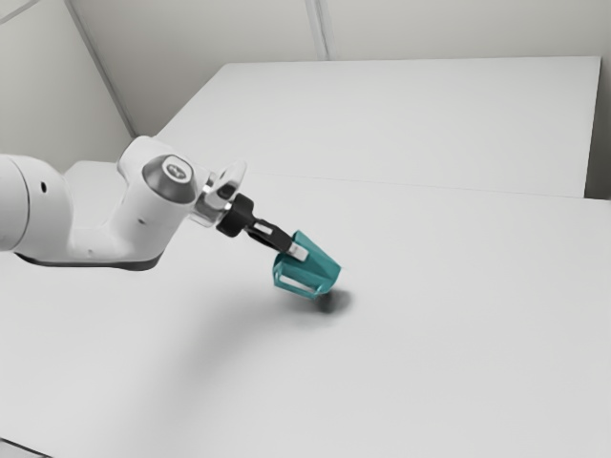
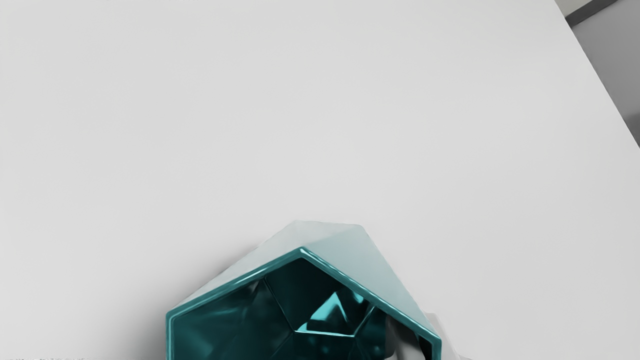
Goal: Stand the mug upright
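Pinching: mug [image 1: 320,271] wall gripped by gripper [image 1: 297,252], one finger [image 2: 404,344] inside.
Mug axis: base slanted down, away, toward the exterior view's right.
Table [image 1: 458,353] gap: perhaps slight.

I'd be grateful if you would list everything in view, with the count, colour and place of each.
Mug: one, teal, tilted in the gripper's grip, over the table.
Table: one, white, beneath the mug.
Pale surface: one, white, beyond the table.
Walls: at least two, light grey, at the back and at the exterior view's left.
Dark-edged grey patch: one, exterior view's bottom left corner, too cut off to name.
Arm: one, white, entering from the exterior view's left.
Gripper: one, black, its fingers pinching the mug's wall.
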